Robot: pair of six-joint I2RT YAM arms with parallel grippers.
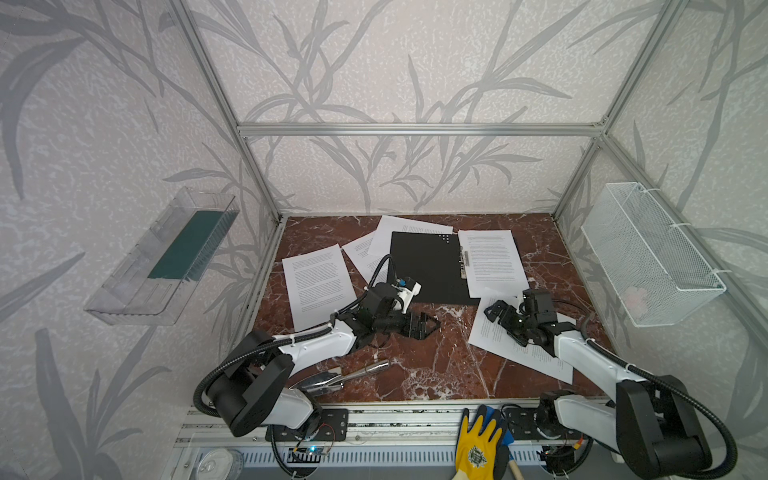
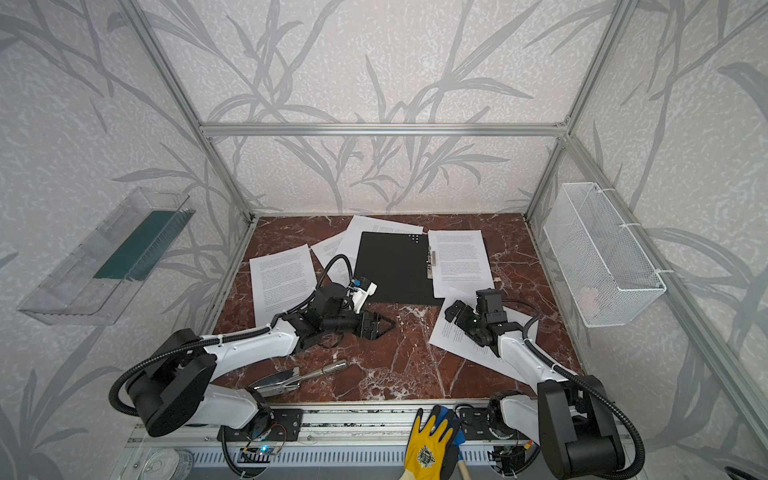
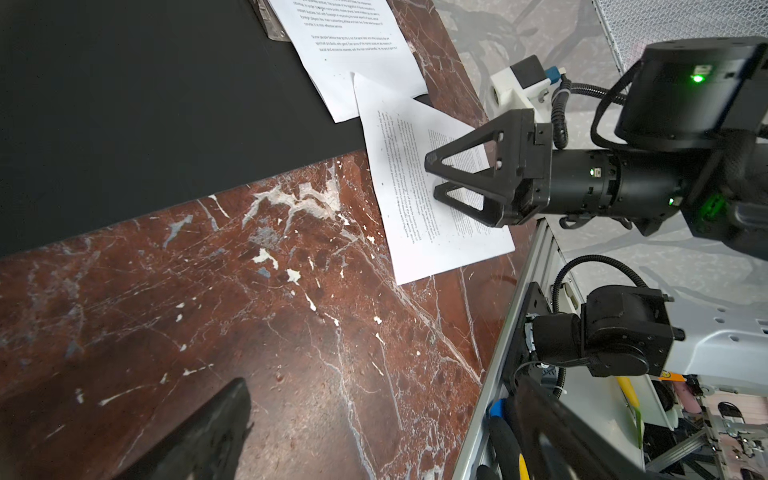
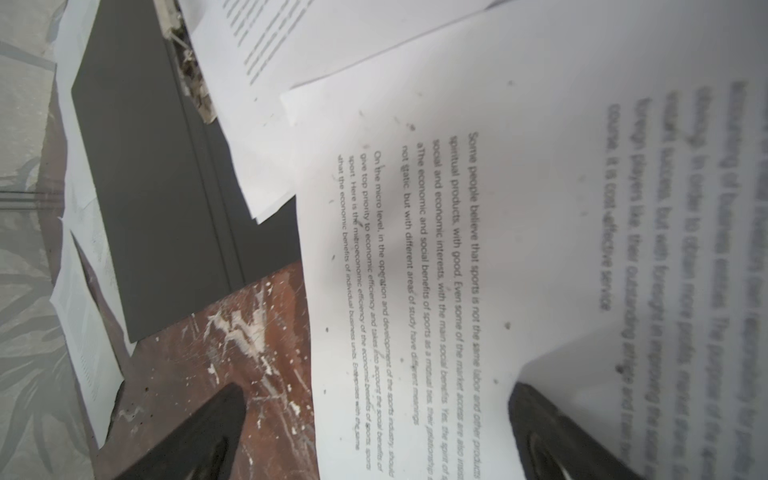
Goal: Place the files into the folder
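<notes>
The folder [image 1: 428, 266] [image 2: 395, 266] lies open at the back centre, black inside up, its metal clip [image 1: 464, 262] on its right. The files are white printed sheets. One sheet [image 1: 318, 284] lies left, two [image 1: 409, 228] poke out from under the folder's far side, and one [image 1: 492, 262] rests right of the clip. Another sheet [image 1: 511, 345] [image 4: 498, 249] lies front right. My right gripper [image 1: 496, 309] [image 4: 374, 432] is open low over that sheet's edge. My left gripper [image 1: 432, 326] [image 3: 382, 432] is open over bare marble in front of the folder.
A shiny metal hand tool [image 1: 345, 376] lies at the front left under my left arm. A clear tray holding a dark green slab [image 1: 187, 245] hangs on the left wall. A white wire basket [image 1: 652, 249] hangs on the right. A yellow glove [image 1: 478, 444] lies on the front rail.
</notes>
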